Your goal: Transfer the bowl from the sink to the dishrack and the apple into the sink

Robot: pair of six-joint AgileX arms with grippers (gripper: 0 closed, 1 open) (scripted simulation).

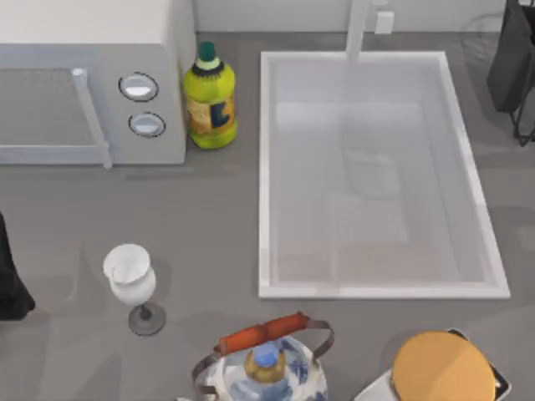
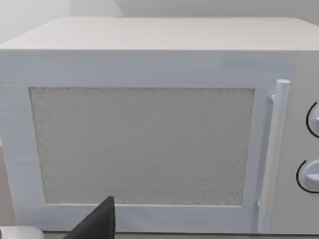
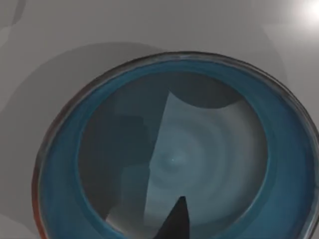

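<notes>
A: From the top view, what stands on the grey surface [image 1: 209, 225]?

B: A large white rectangular sink [image 1: 266, 175] with a raised rim and a white faucet post fills the middle right. Left of it stands a yellow-green plastic bottle [image 1: 209, 100] with a dark green cap; its label is too blurred to read. Just beside that is a white box-shaped microwave [image 1: 92, 83] with two round dials. Nearer the front are a white stemmed goblet [image 1: 131, 280], a blue-and-white kettle [image 1: 263, 368] with a reddish handle, and a flat orange round disc [image 1: 443, 368]. Dark arm parts sit at the far left edge and the upper right corner.

A: The left wrist view?

B: The microwave's speckled door and vertical bar handle, close up. One dark fingertip [image 2: 97, 224] of the left end effector shows; I cannot tell its state.

A: The right wrist view?

B: The round glossy blue bowl [image 3: 60, 164], with thin reddish-brown rim and dark teal ringed inside, lies directly beneath on grey. One dark fingertip [image 3: 174, 221] hangs over it; whether the right end effector is released or clenched, I cannot tell.
</notes>
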